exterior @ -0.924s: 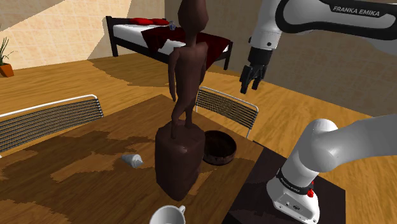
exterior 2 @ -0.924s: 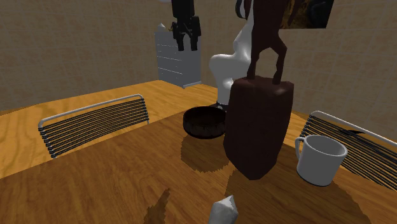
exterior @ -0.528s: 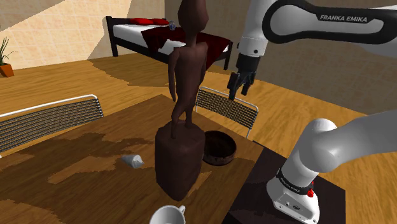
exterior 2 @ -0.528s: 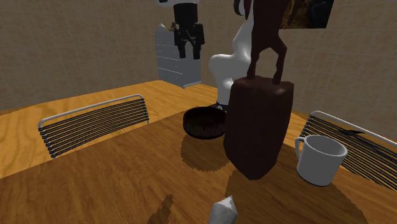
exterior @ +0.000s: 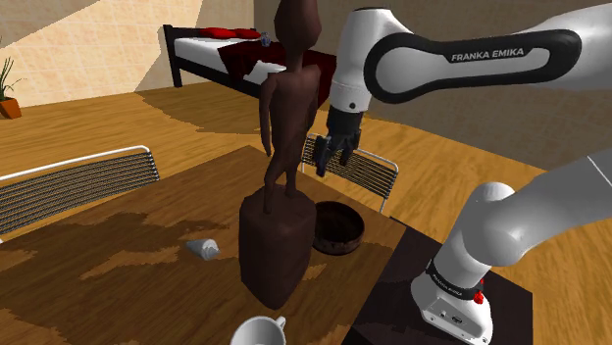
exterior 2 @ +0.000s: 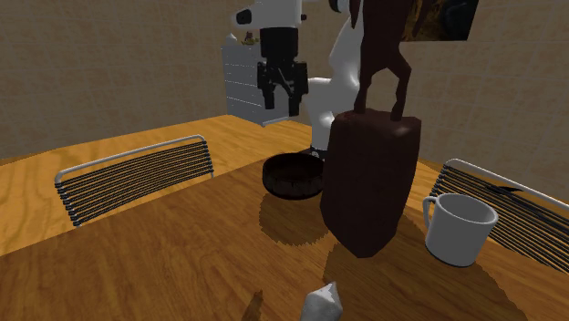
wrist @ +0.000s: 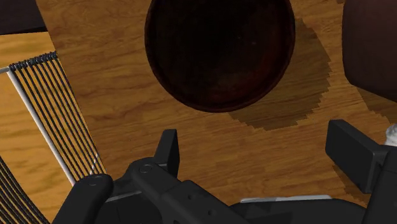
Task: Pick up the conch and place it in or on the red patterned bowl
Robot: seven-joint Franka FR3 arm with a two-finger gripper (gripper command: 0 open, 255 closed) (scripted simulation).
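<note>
The conch point(exterior: 203, 248) is a small white shell lying on the wooden table point(exterior: 147, 265), on the far side of the tall statue from the bowl; it is also near the front edge in the second exterior view point(exterior 2: 321, 301). The bowl point(exterior: 336, 227) is dark reddish-brown, round and empty point(exterior 2: 292, 175). My gripper point(exterior: 327, 162) hangs open in the air above the bowl, far from the conch point(exterior 2: 281, 108). In the wrist view the bowl point(wrist: 219, 51) lies just ahead of the gripper point(wrist: 261, 153), whose fingers stand wide apart with nothing between them.
A tall dark brown figure on a block point(exterior: 278, 235) stands between the bowl and the conch. A white mug point(exterior 2: 460, 228) sits beside it. Wire-backed chairs point(exterior: 78, 181) point(exterior: 353, 167) line the table's edges. The stand point(exterior: 441, 294) is by the bowl.
The arm has swung towards the shoulder view's left and come down, bringing the gripper over the bowl. The fingers stay open. The conch, bowl and statue have not moved.
</note>
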